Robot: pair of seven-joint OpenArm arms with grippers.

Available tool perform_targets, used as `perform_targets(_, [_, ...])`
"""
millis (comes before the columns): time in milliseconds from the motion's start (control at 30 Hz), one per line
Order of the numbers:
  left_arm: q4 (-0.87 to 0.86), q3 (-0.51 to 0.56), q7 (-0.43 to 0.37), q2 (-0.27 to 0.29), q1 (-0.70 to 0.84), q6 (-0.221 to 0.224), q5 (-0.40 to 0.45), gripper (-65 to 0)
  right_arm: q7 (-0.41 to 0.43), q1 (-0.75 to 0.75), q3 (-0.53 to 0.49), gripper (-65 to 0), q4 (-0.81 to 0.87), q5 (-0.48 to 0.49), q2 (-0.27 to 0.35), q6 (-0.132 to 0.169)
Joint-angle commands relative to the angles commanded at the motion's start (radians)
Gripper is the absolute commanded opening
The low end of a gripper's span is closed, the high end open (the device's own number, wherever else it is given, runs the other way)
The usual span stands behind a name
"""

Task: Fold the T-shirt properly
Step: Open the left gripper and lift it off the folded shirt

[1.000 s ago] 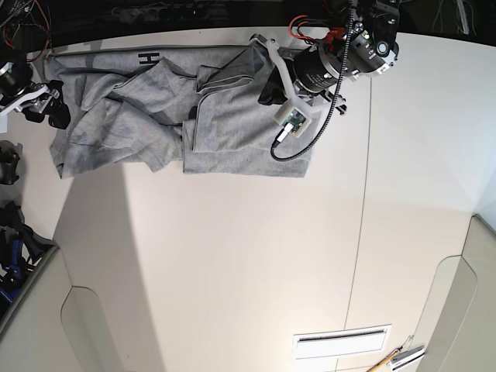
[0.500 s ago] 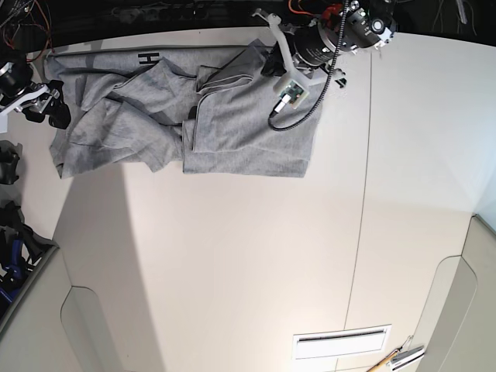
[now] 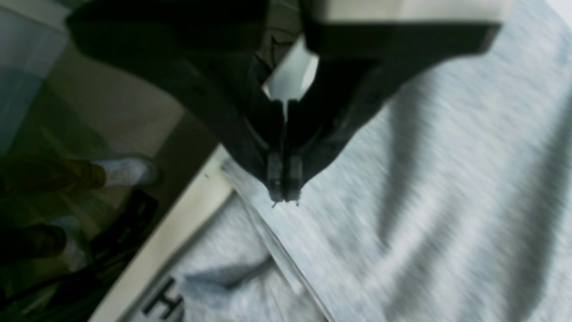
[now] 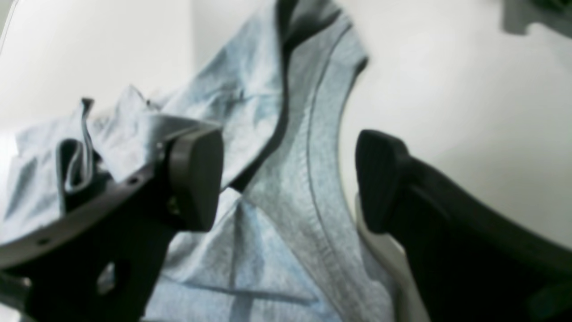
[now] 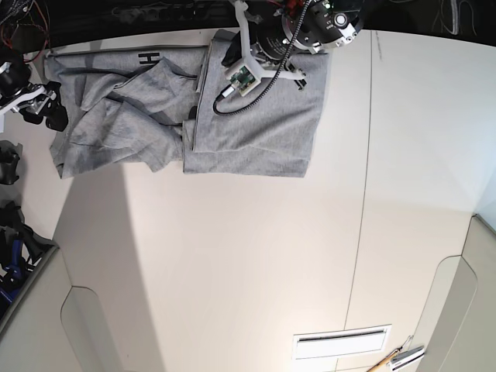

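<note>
Grey T-shirt (image 5: 256,132) lies rumpled on the white counter (image 5: 232,256).
Left claw (image 3: 284,197) is shut near its far edge; right claw (image 4: 286,179) gapes wide over the hem.

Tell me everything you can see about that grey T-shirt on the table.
The T-shirt is light heather-grey, soft knit cotton by the look of it, lying crumpled and partly folded along the far edge of the white table. One half lies fairly flat; the other is bunched in folds. A black letter H shows near the far edge. The left gripper, shut, is at a hem edge; whether it pinches cloth is unclear. The right gripper is open above a ribbed, stitched edge.
</note>
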Motion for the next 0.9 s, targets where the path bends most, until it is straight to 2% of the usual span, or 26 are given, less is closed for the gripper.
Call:
perform_targets(333, [0.000,-0.020,0.002,0.000,-0.002,0.000,-0.001,-65.0,-0.016,-0.001,-0.010,-20.1,-0.015,-0.035,0.055,0.000])
perform_targets(467, [0.000,-0.020,-0.001,0.000,-0.019,0.000,-0.001,-65.0,-0.012,0.007,-0.098,-20.1,-0.106,-0.046,0.093,0.000])
perform_targets(733, [0.000,-0.020,-0.001,0.000,-0.038,0.026,-0.001,-65.0,-0.016,0.035,-0.255,-20.1,-0.196,-0.030,0.089,0.016])
perform_targets(900, [0.000,-0.020,-0.001,0.000,-0.039,0.026,-0.001,-65.0,-0.044,0.035,-0.289,-20.1,-0.195,0.032,0.088,0.023])
